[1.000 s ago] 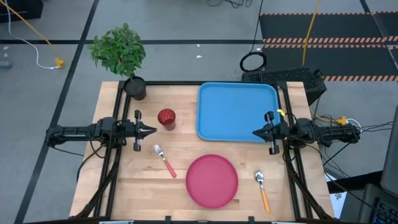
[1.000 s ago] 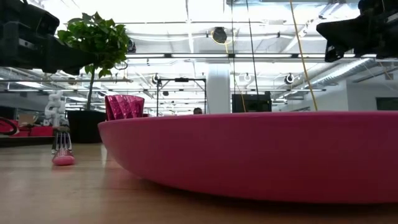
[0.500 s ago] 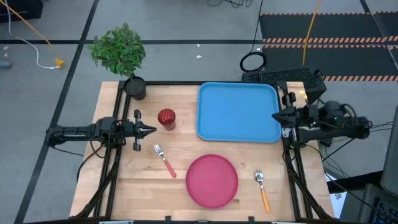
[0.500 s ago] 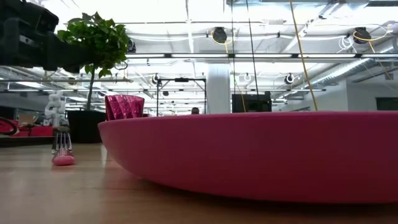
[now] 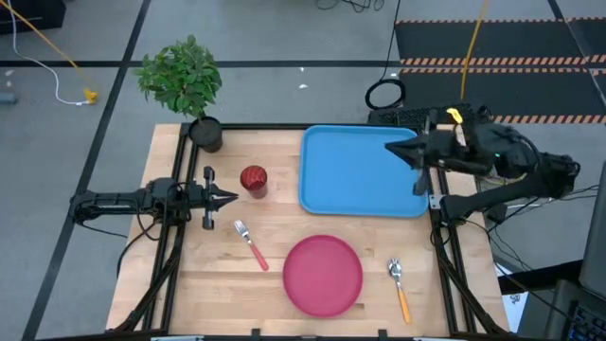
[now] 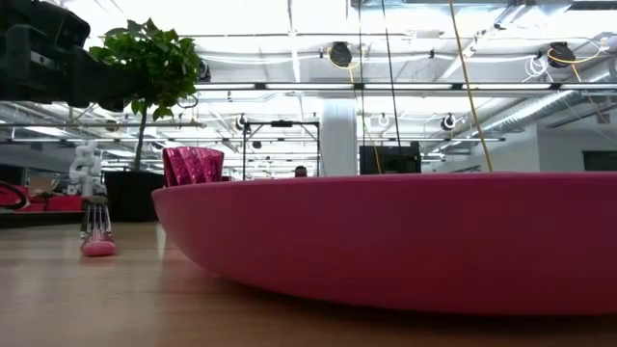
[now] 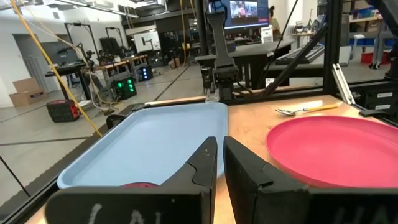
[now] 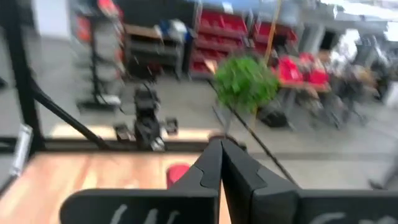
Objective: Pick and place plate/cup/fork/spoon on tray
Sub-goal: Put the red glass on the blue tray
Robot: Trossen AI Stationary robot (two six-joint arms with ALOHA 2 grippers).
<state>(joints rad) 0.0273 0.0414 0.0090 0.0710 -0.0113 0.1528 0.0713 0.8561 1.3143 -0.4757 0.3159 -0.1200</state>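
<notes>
The pink-red plate lies near the table's front edge, filling the low view. The fork lies to its left and the orange-handled spoon to its right. The maroon cup stands upright left of the light-blue tray. My left gripper is shut, level, just near-left of the cup, holding nothing. My right gripper is shut and raised high over the tray's far right part; in its own view the fingers are together.
A black pot with a green plant stands at the table's far left corner. Black frame rails run along both side edges of the table. Bare wood shows between the cup, the fork and the plate.
My right gripper has risen high from beside the tray's near right corner, leaving the low view at the top. It now hangs over the tray's far right part, still shut and pointing toward the table's left.
</notes>
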